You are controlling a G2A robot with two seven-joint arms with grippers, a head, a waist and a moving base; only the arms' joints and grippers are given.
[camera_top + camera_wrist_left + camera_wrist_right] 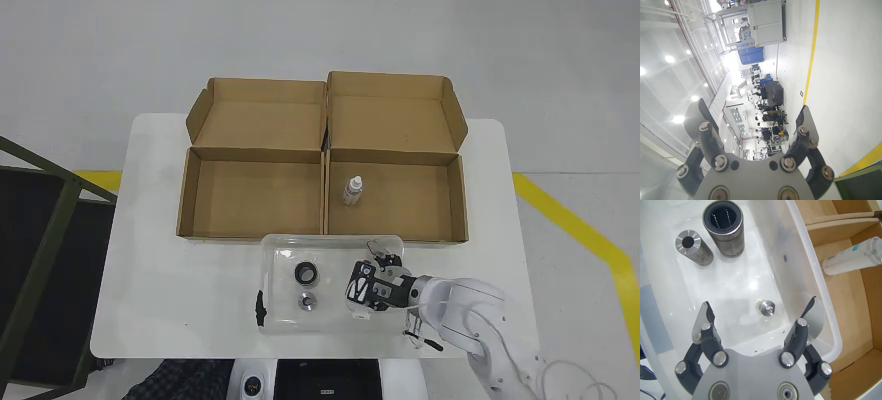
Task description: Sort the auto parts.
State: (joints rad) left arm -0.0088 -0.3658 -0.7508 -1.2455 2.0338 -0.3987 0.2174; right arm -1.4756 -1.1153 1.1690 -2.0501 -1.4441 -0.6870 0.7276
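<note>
Right hand over the clear plastic bin
Wide open (empty) above a small silver metal stud; left hand open too

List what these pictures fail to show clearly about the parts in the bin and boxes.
small metal part: right wrist view, seen end-on, so its body is hidden.
bottle: right wrist view, cap end cut off by the frame edge.
large bearing: top view, too small to show its bore in detail.

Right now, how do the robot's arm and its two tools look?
The right arm has a smooth white shell. The right tool and the left tool match: a grey metal plate, black links with silver screws, and two grey fingers with ribbed black pads.
</note>
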